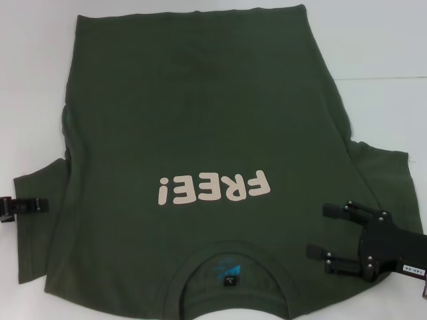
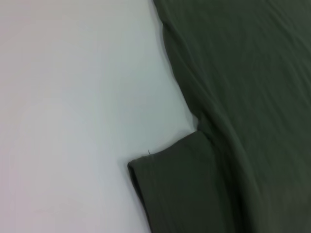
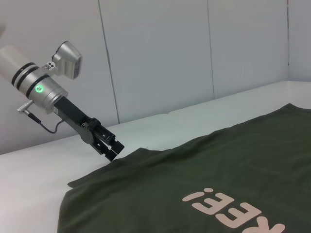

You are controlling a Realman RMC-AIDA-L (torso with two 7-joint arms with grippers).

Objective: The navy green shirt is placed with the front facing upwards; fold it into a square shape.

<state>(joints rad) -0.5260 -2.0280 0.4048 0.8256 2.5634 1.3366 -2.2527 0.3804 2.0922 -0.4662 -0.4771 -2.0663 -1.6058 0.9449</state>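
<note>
The shirt [image 1: 200,153] lies spread flat on the white table [image 1: 380,60], front up, filling most of the head view. Its collar [image 1: 230,263] is at 6 o'clock, nearest the robot, and its hem is at 12 o'clock. The pale "FREE!" lettering [image 1: 215,187] reads upside down from the head camera, just beyond the collar. A small dark label [image 1: 230,280] with a blue mark shows inside the neck.

The left hand [image 1: 23,205] is at 9 o'clock, its tip right at the edge of the left sleeve [image 1: 40,200]. In the right wrist view it [image 3: 112,149] points down at that sleeve's edge with the fingers spread open; they do not pinch the cloth. The left wrist view shows the sleeve cuff [image 2: 160,167] lying flat on the table.

The right hand [image 1: 333,230] is at 4 o'clock, over the right shoulder of the shirt beside the right sleeve [image 1: 380,167]. Its two fingers [image 1: 347,211] are spread wide apart and point toward the collar, with nothing between them.
</note>
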